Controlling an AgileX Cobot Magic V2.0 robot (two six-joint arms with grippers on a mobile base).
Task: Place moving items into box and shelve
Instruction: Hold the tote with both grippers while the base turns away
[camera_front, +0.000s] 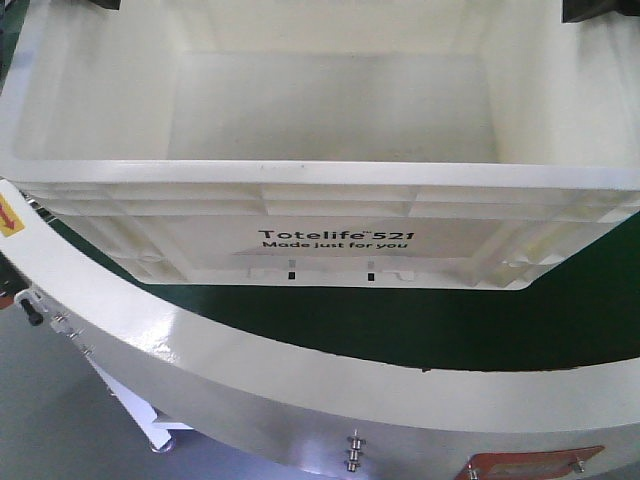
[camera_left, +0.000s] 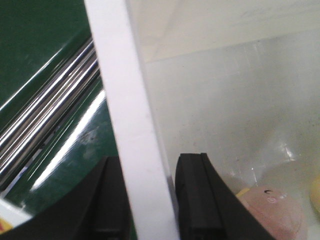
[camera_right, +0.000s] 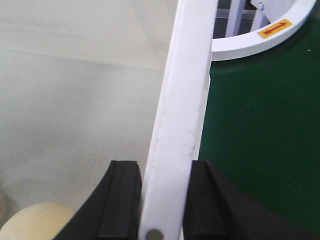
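The white ribbed box (camera_front: 330, 190) fills the front view, its printed wall facing me. Both black grippers show only at its upper corners, the left (camera_front: 95, 8) and the right (camera_front: 600, 10). In the left wrist view my left gripper (camera_left: 152, 200) is shut on the box's thick rim (camera_left: 125, 100), one finger outside and one inside. The pinkish-brown ball (camera_left: 272, 210) and a sliver of the cream-yellow one (camera_left: 316, 192) lie on the box floor. My right gripper (camera_right: 165, 200) is clamped the same way on the opposite rim (camera_right: 182, 100), with the cream-yellow ball (camera_right: 35, 222) just inside.
A dark green surface (camera_front: 400, 320) lies under the box. The table's curved white edge with a red arrow sticker (camera_front: 8, 215) runs in front of it. Chrome rails (camera_left: 45, 115) run outside the left rim. The edge also shows beyond the right rim (camera_right: 260, 40).
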